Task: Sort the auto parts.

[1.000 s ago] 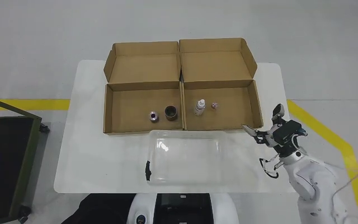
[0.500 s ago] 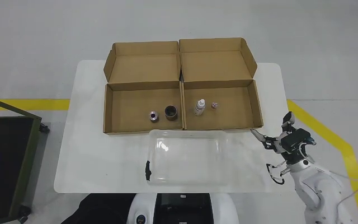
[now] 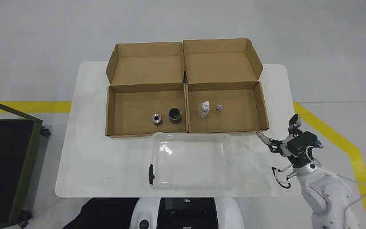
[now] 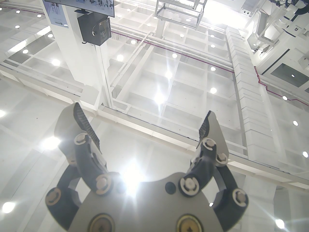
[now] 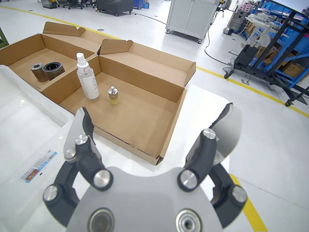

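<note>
Two open cardboard boxes stand side by side at the back of the white table. The left box [image 3: 128,114] holds a metal cylinder [image 3: 156,119] and a dark ring [image 3: 175,115]. In the right box [image 3: 246,109] stand a white spray bottle [image 3: 204,109] and a small capped part [image 3: 220,107]. My right gripper [image 3: 277,129] hovers open near the table's right edge, beside the right box's front corner, holding nothing. From the right wrist, the bottle [image 5: 85,78] and the small part [image 5: 113,96] lie beyond the open right gripper [image 5: 157,112]. My left gripper [image 4: 143,111] is open and points at the ceiling.
A clear plastic tray [image 3: 191,135] sits in front of the boxes, with a small black piece [image 3: 151,173] at its left rim. Bare table [image 3: 91,149] lies to the left of the tray. Yellow floor tape [image 3: 320,123] runs past the table's right side.
The right arm drew back toward the table's right front corner between the earliest frame and half a second ago. Nothing has moved since.
</note>
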Controlling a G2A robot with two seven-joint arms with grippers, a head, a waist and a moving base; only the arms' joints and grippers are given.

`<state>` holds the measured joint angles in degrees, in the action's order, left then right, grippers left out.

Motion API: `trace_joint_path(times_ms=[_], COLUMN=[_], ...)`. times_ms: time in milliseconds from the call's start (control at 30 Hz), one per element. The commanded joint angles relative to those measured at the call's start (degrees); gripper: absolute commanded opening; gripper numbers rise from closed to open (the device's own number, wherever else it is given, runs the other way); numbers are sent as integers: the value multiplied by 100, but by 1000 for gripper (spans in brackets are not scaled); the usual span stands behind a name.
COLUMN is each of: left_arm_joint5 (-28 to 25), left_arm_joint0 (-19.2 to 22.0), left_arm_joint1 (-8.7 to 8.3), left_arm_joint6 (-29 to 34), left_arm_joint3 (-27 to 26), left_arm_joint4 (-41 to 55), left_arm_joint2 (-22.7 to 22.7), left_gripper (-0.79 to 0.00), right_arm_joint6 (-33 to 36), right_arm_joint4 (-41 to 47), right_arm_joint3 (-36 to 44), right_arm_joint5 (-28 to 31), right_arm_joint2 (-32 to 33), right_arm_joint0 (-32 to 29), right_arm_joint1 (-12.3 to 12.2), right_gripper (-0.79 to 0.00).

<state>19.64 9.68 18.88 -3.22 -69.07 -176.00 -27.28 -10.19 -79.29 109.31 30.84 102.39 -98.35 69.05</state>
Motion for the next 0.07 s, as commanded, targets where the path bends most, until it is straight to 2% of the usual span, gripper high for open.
trace_joint_path(times_ms=[0, 33], left_arm_joint5=[0, 0], left_arm_joint0=[0, 0], left_arm_joint1=[0, 0], left_arm_joint6=[0, 0], left_arm_joint3=[0, 0], left_arm_joint4=[0, 0], left_arm_joint2=[0, 0], left_gripper=[-1, -1], right_arm_joint6=[0, 0], right_arm_joint4=[0, 0], right_arm_joint3=[0, 0], right_arm_joint5=[0, 0], right_arm_joint2=[0, 0], right_arm_joint0=[0, 0], right_arm_joint1=[0, 0], right_gripper=[0, 0])
